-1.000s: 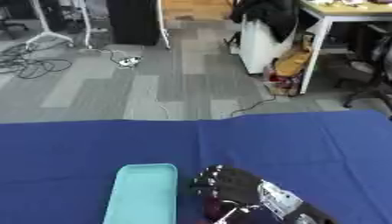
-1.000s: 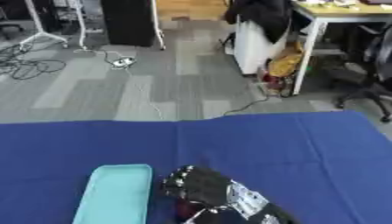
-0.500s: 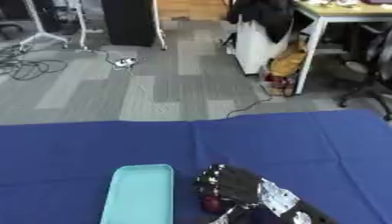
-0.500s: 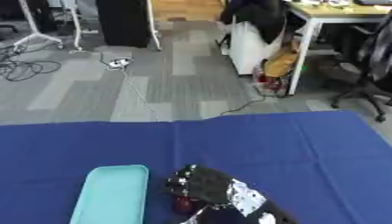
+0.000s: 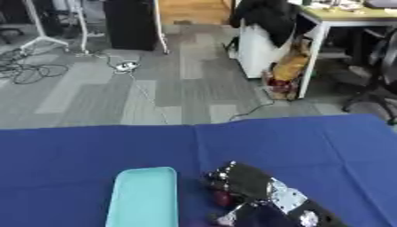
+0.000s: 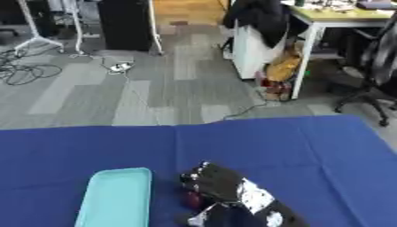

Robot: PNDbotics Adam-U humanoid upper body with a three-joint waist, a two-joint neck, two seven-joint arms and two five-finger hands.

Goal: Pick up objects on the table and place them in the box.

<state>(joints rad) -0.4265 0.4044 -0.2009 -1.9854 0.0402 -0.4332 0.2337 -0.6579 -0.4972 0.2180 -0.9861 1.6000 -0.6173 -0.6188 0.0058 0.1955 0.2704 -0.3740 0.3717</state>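
My right hand (image 5: pixel 247 184): comes in from the near right, fingers curled down over a small red object (image 5: pixel 223 197) on the blue table (image 5: pixel 93 146); they look closed around it, though I can't be sure it is off the cloth
Red object: under my fingers, just right of the box
Box (image 5: pixel 143 196): shallow light teal tray at the near left, nothing visible in the part I can see
My left hand: not in sight
Done: I judge the grasp is made or nearly made
Left: lift the red object, carry it a short way left, release it in the box; no other objects show on the table
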